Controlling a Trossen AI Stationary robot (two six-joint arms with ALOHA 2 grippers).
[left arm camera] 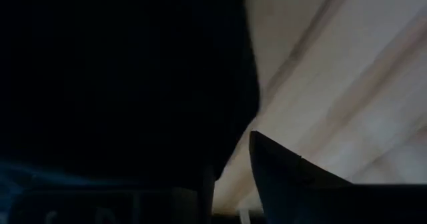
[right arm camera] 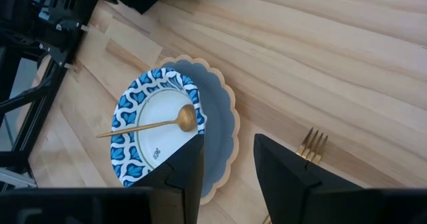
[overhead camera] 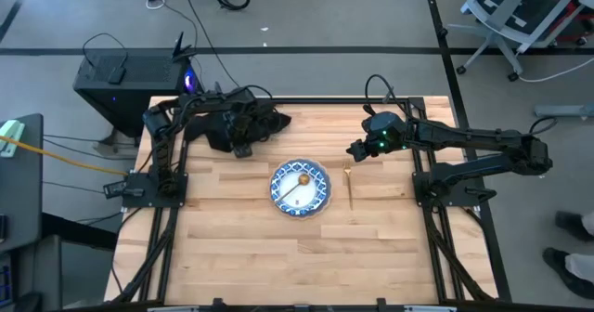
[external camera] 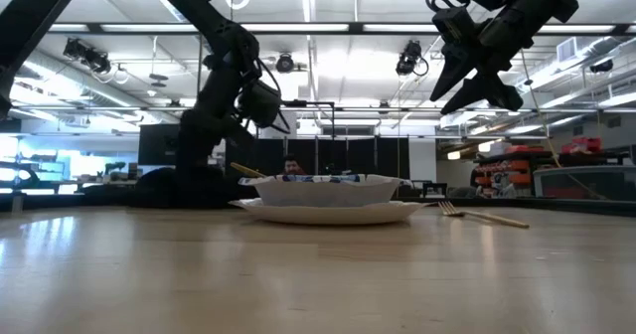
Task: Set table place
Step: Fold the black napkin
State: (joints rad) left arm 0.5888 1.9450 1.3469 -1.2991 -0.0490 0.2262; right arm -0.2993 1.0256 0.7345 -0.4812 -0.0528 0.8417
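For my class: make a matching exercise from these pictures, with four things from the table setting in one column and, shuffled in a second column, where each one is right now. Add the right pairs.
Things
1. gold spoon
2. gold fork
3. patterned dish
4. black napkin

Places
A. on the bare table, beside the plate's right-arm side
B. on top of the blue-grey plate
C. under the left gripper
D. lying in the patterned dish

Pairs: 1-D, 2-A, 3-B, 4-C

Overhead straight down on table (overhead camera: 278,247), low view level across it, wrist views close, only the right one showing plate (right arm camera: 223,134).
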